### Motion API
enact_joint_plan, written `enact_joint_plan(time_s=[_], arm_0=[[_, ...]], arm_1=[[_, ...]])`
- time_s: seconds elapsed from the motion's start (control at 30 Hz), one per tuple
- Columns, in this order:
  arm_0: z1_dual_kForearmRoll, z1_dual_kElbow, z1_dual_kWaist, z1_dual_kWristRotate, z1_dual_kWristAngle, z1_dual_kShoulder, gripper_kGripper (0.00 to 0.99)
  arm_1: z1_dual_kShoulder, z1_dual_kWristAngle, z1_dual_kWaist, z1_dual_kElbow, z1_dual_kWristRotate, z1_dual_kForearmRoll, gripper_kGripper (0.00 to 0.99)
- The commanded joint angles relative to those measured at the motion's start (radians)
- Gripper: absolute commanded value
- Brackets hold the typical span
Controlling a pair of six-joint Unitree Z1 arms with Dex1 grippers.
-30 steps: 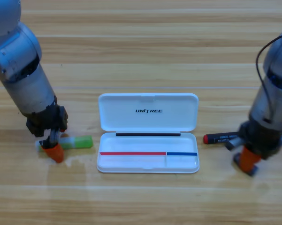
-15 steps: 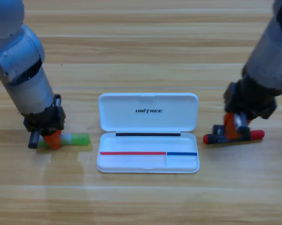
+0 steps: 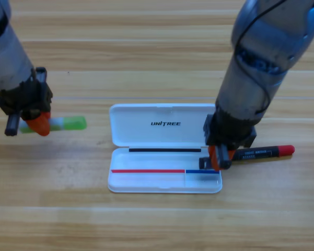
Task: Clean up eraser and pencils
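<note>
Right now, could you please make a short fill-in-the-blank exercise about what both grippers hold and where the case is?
1. The left gripper holds the ____ pencil.
2. The right gripper holds nothing at the case's ____ edge.
3. The white case lies ____ on the table.
4. The lid bears the word ____.

Missing words: green; right; open; UNITREE

White case [image 3: 164, 125], translucent green pencil [image 3: 70, 123], black red-ended pencil [image 3: 264, 152], orange-jawed end effectors.

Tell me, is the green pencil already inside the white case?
No. The green pencil is off to the left of the white case, held at the left tool, nowhere near the tray.
</note>
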Motion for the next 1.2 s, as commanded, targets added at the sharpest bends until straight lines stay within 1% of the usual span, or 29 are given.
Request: enact_joint_plan(time_s=[0.03, 0.63, 0.67, 0.73, 0.77, 0.8, 0.97, 1.0, 1.07, 1.13, 1.2], arm_0=[[0.039, -0.007, -0.002, 0.012, -0.018, -0.042, 0.0], [0.046, -0.011, -0.002, 0.01, -0.034, -0.017, 0.0], [0.046, -0.012, -0.002, 0.01, -0.034, -0.015, 0.0], [0.046, -0.014, -0.002, 0.01, -0.034, -0.014, 0.0], [0.046, -0.015, -0.002, 0.01, -0.034, -0.014, 0.0], [0.046, -0.015, -0.002, 0.01, -0.034, -0.014, 0.0], [0.048, -0.02, -0.005, 0.01, -0.034, -0.02, 0.0], [0.054, -0.024, -0.007, 0.01, -0.034, -0.02, 0.0], [0.068, -0.046, -0.013, 0.01, -0.034, -0.019, 0.0], [0.088, -0.075, -0.028, 0.004, -0.034, -0.019, 0.0], [0.106, -0.106, -0.048, -0.007, -0.034, -0.017, 0.0]], arm_1=[[0.119, 0.01, 0.027, -0.033, -0.002, 0.011, 0.0], [0.153, 0.009, 0.019, -0.058, 0.005, 0.011, 0.0], [0.143, 0.009, 0.019, -0.052, 0.005, 0.013, 0.112], [0.117, 0.007, 0.019, -0.038, 0.013, 0.013, 0.598], [0.1, 0.009, 0.019, -0.03, 0.016, 0.013, 0.759], [0.082, 0.009, 0.019, -0.024, 0.018, 0.014, 0.822], [0.005, 0.009, 0.019, -0.004, 0.016, 0.037, 0.834], [-0.009, 0.009, 0.019, -0.001, 0.014, 0.04, 0.856], [-0.044, 0.009, 0.017, 0.01, 0.013, 0.056, 0.896], [-0.085, 0.009, 0.007, 0.031, 0.01, 0.076, 0.907], [-0.125, 0.009, -0.006, 0.068, 0.01, 0.076, 0.933]])
